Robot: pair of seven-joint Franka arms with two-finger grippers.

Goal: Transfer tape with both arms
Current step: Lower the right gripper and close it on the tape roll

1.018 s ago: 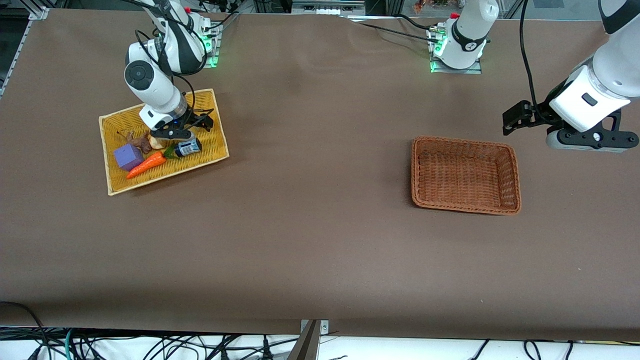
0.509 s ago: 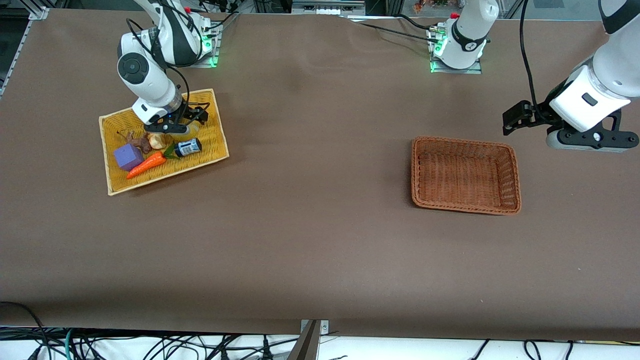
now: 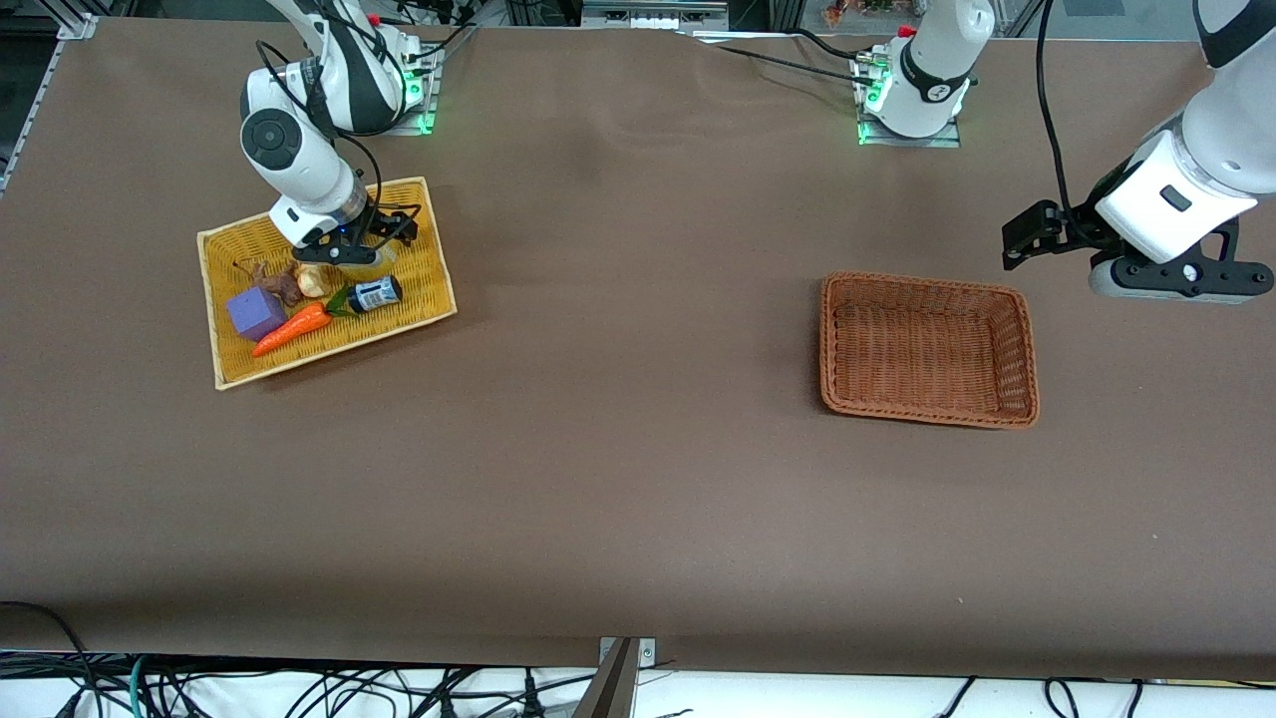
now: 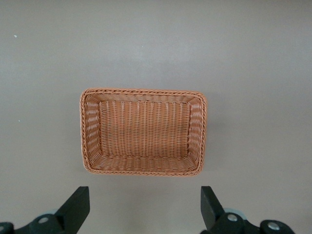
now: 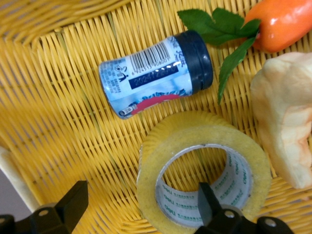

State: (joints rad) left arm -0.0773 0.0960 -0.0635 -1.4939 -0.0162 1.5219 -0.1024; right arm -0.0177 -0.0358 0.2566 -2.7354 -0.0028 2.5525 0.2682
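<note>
The tape [image 5: 195, 129], a yellowish ring with a wide hole, lies flat in the yellow basket [image 3: 424, 284] beside the small dark bottle [image 5: 156, 73]. My right gripper [image 5: 141, 204] is open and low over it, one finger inside the hole and the other outside the ring wall. In the front view the right gripper [image 3: 344, 249] covers most of the tape. My left gripper [image 3: 1027, 239] is open and empty, waiting up in the air over the table beside the brown basket [image 3: 927, 349], toward the left arm's end.
The yellow basket also holds the bottle [image 3: 375, 294], a toy carrot [image 3: 292, 328], a purple cube [image 3: 256, 312] and a pale lumpy piece [image 5: 285, 122] touching the tape. The brown basket [image 4: 144, 131] holds nothing.
My right gripper has moved only a little, staying over the tape, and now straddles the tape's wall. The left arm has not moved.
</note>
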